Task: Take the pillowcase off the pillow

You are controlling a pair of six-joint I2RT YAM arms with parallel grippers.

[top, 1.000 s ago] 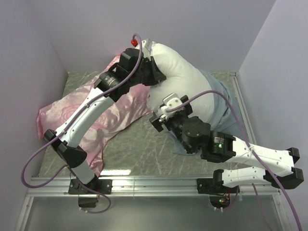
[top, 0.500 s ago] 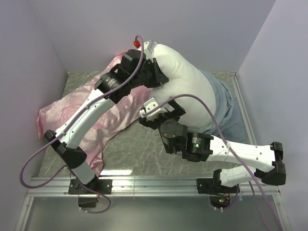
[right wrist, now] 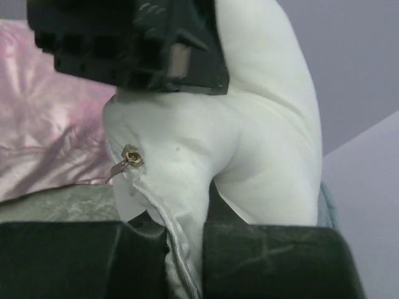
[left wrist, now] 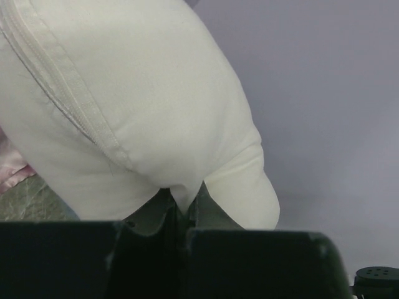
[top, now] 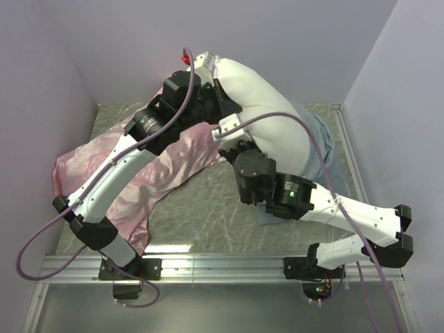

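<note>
The plump white pillow (top: 267, 97) is raised against the back wall, and its right end sits inside the grey-blue pillowcase (top: 326, 156). My left gripper (top: 223, 105) is shut on a pinched fold of the pillow (left wrist: 137, 93) at its upper left end; the fold runs down between the fingers (left wrist: 181, 208). My right gripper (top: 234, 139) is just below it, shut on the pillow's zipped edge (right wrist: 184, 249). The brass zipper pull (right wrist: 129, 157) hangs beside that grip. A sliver of the pillowcase (right wrist: 328, 208) shows at the right of the right wrist view.
A shiny pink rose-patterned satin case (top: 104, 173) lies spread over the left of the marbled table (top: 201, 215). Lilac walls close in the back and both sides. The left gripper's black body (right wrist: 131, 43) fills the top of the right wrist view.
My right gripper moved up and left to the pillow's lower left corner and shut on its zipped edge. The left arm lifted the pillow slightly, keeping its hold.
</note>
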